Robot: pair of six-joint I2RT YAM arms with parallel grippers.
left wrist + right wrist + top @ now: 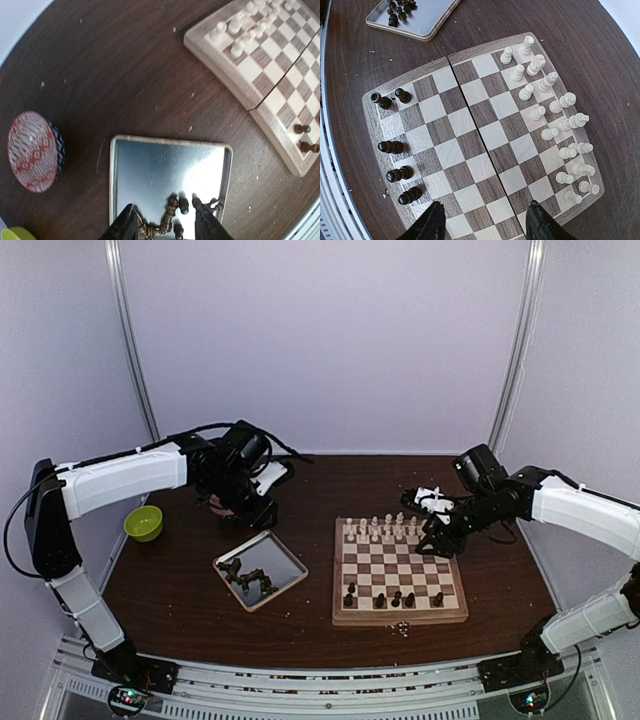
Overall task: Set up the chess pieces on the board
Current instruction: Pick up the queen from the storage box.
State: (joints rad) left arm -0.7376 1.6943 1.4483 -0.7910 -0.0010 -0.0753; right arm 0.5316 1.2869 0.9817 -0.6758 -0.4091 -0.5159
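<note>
**A:** What is the right gripper (485,220) doing?

**B:** Its fingers are spread wide with nothing between them. It hangs over the right-hand edge of the board (485,135), about midway along that side.

**A:** And what is standing on the board?

**B:** The cream pieces (555,106) stand in two rows along the far side. A handful of dark pieces (390,146) stand along the near side, with empty squares between them. The middle of the board is bare.

**A:** How about the left gripper (165,222)?

**B:** Only partly open and holding nothing. It hovers above the silver tray (114,175), and the wrist view shows a jumble of more dark figures in the tray between the fingers. Some of them lie on their sides.

**A:** Where does the tray lie?

**B:** On the dark wooden table (180,580), left of the board and turned at an angle to it, with a strip of tabletop between them.

**A:** Anything else nearby?

**B:** A round dish with a red pattern (32,150) sits near the tray. A green bowl (144,523) stands towards the table's left edge. Pale crumbs dot the wood.
</note>
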